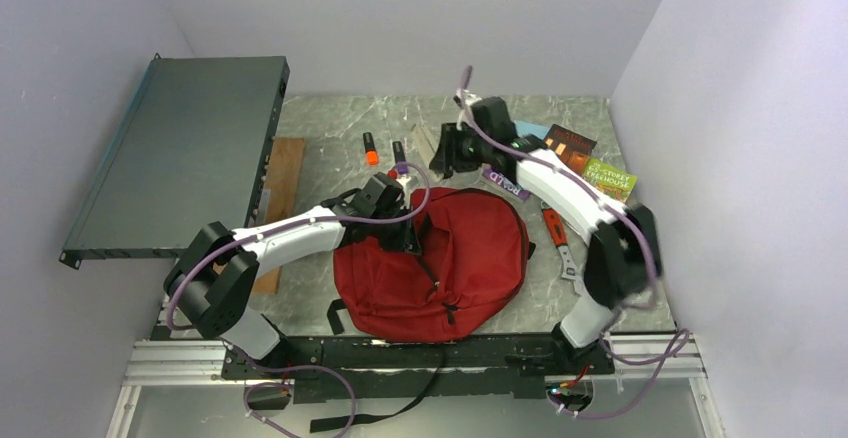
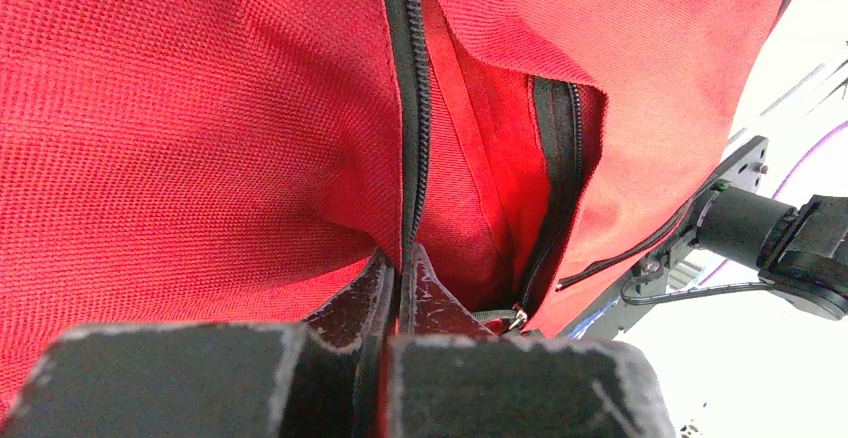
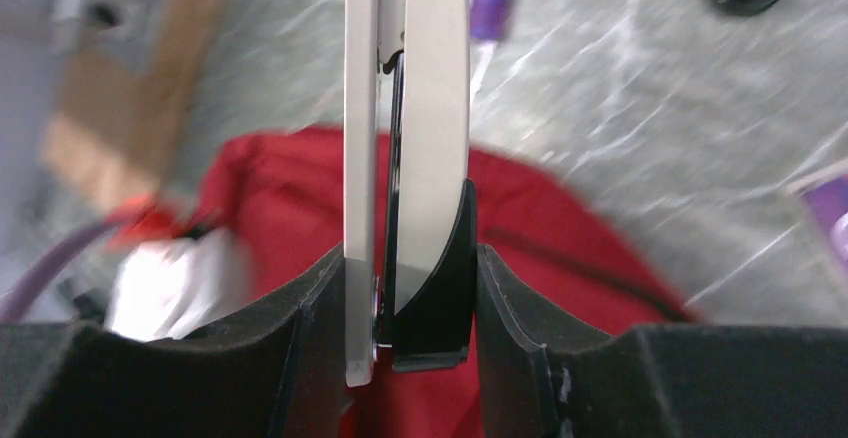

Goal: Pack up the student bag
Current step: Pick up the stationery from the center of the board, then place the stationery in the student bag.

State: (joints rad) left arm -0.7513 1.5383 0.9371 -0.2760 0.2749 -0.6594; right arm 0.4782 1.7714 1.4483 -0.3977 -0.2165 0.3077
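Overall: 2 robot arms reach in from 6 o'clock of the overhead view onto a grey marbled table (image 1: pixel 330 123).
Student bag: the red student bag (image 1: pixel 440 268) lies flat at the table's centre, a little toward 6 o'clock. Its black zipper (image 2: pixel 412 108) is parted, with red fabric showing inside.
Left gripper: the left gripper (image 2: pixel 400 280) sits near the bag's middle, fingers pressed together and pinching the zipper edge.
Right gripper: the right gripper (image 3: pixel 408 303) hangs just past the bag's 12 o'clock edge. Its fingers are clamped on both faces of a flat pale object (image 3: pixel 430 108) with a black part; what the object is cannot be told.
Markers: an orange-capped marker (image 1: pixel 370 148) and a dark marker (image 1: pixel 398 151) lie at 11 o'clock of the bag.
Purple item: a purple item (image 1: pixel 505 183) lies at 1 o'clock, near the bag.
Books: a brown book (image 1: pixel 570 143) and a green book (image 1: pixel 610 180) lie at 2 o'clock.
Tool: an orange-handled tool (image 1: pixel 556 233) lies at 3 o'clock, just beside the bag.
Far left: a grey panel (image 1: pixel 180 158) stands at 9 o'clock, with a wooden board (image 1: pixel 285 173) beside it.
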